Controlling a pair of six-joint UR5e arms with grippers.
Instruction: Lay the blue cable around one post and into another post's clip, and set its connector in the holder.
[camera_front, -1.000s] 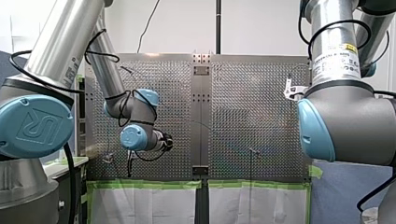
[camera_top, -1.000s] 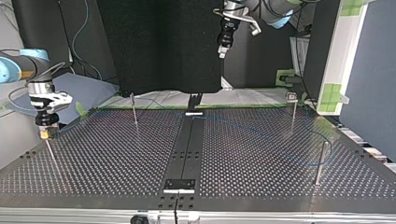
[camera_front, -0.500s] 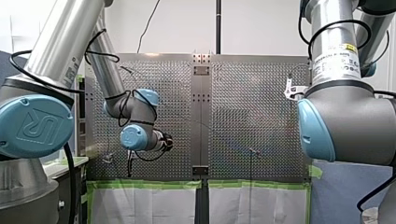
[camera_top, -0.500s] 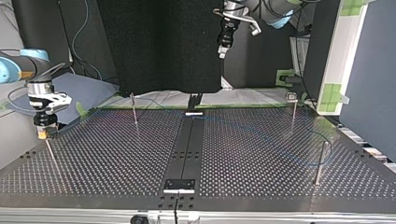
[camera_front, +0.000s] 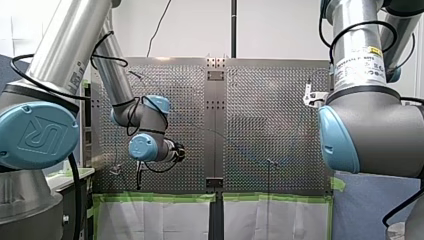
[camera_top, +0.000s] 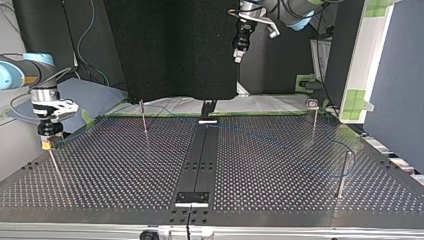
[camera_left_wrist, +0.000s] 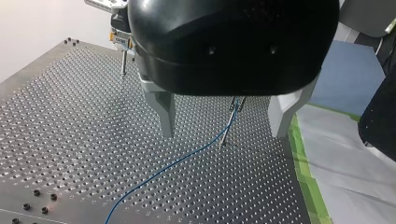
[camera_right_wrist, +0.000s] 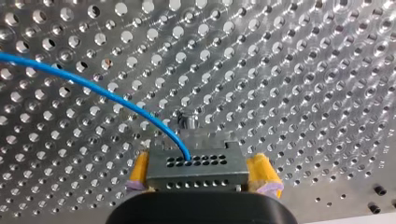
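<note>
R wrist view: R jaws are clamped on the connector, a small grey metal block w/ rows of holes, w/ a yellow pad on each side. The blue cable enters the block's face & arcs away over the perforated bench. Just ahead of the block a small metal tip shows; can't tell if they touch. Top view: my R arm comes in at mid left of frame. Its jaws point down right over a thin post near the bench's left edge; contact there is too small to tell. My L arm enters at top, right of centre, & L jaws hang high, well apart from the bench. 3 more posts: upper-left post, clip-head post at upper right, lower-right post. A faint blue line crosses the bench's right half toward the lower-right post; around it or beside it, can't tell. L wrist view: L jaws are spread wide, w/ nothing btwn the metal fingers. Ahead of them the cable lies on the bench & runs up to a post near the green tape, meeting it near its top. Beyond, R jaws sit over the thin post.
</note>
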